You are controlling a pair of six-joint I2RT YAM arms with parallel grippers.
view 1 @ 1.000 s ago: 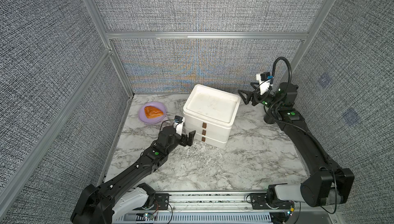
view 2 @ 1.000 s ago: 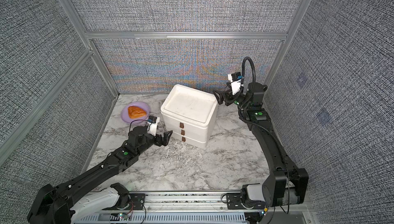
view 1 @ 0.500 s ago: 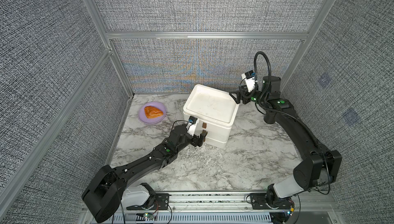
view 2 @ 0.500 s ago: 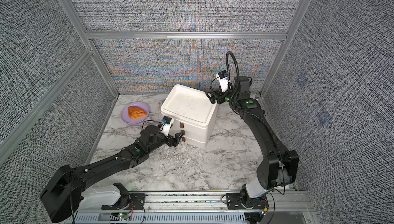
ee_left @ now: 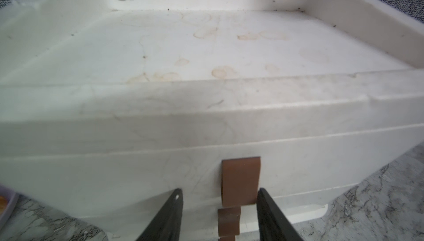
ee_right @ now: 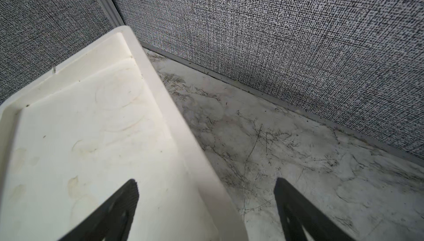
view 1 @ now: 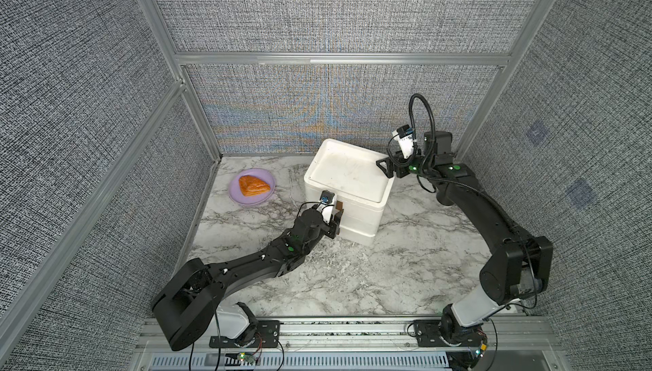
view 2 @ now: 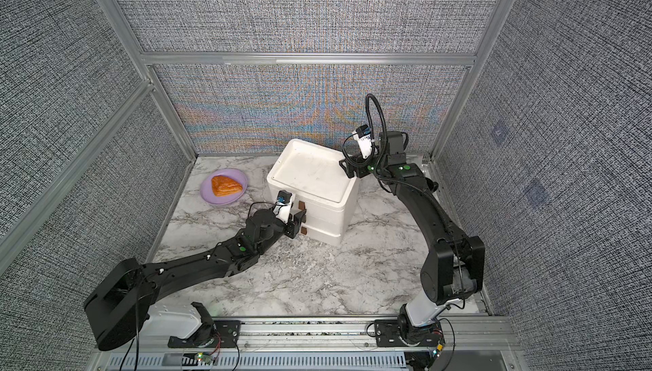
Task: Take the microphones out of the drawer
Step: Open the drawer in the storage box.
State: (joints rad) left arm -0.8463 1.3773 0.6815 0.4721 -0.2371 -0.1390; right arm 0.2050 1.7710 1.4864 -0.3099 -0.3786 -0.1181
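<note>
While the left pincer [ee_left: 219, 194] faces it, one drawer unit [view 1: 349, 175] shows three tabs [ee_left: 241, 180].

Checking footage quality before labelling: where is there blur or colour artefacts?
Both top views: sharp, evenly lit, but rainbow moiré bands on the back wall. Left wrist: drawer unit front and brown handle tab soft, slightly out of focus. Right wrist: crisp, no glare.

White three-tier drawer unit [view 1: 347, 171] set toward 12 o'clock on the marble table [view 1: 352, 281], recessed top marked with faint stains, drawers [ee_left: 114, 173] kept shut, brown pull tabs [ee_left: 241, 180] stacked down the front, front turned toward 7 o'clock.
</note>
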